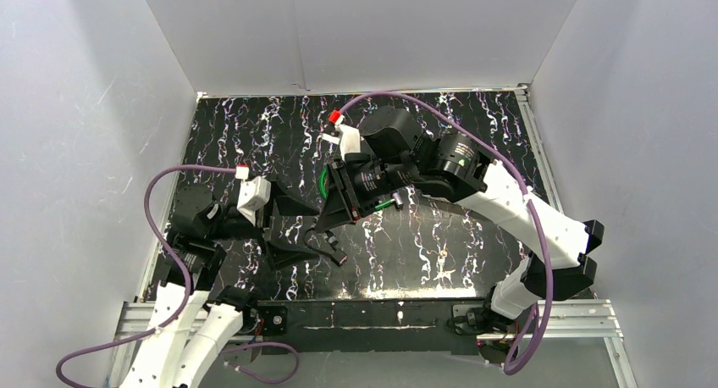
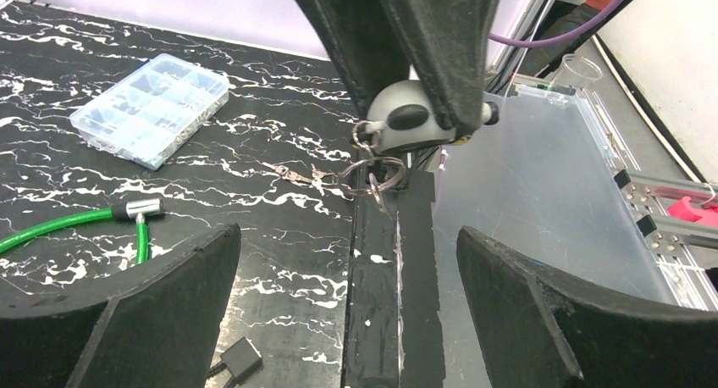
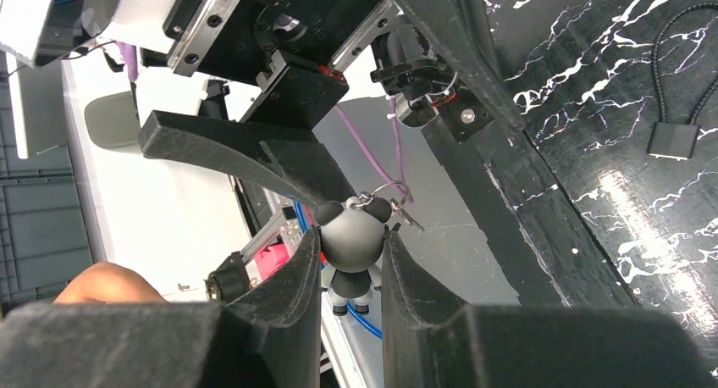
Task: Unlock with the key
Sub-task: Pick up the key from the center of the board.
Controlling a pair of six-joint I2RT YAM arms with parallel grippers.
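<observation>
My right gripper [image 3: 351, 240] is shut on a grey-and-black panda keychain figure [image 3: 354, 235], held in the air above the table. In the left wrist view the panda [image 2: 411, 121] hangs between the right fingers. Its key rings [image 2: 377, 172] and small keys [image 2: 292, 174] dangle below it. A green cable lock [image 2: 76, 223] with a metal end [image 2: 140, 208] lies on the black marbled table to the left. My left gripper [image 2: 347, 312] is open and empty, just below and facing the keychain. In the top view both grippers meet near the table centre [image 1: 326, 235].
A clear plastic compartment box [image 2: 152, 107] lies farther back on the table. A small black cable tag [image 2: 241, 358] lies near the left fingers. The table's black front rail [image 2: 394, 303] runs along its near edge. Grey walls enclose the table [image 1: 423, 252].
</observation>
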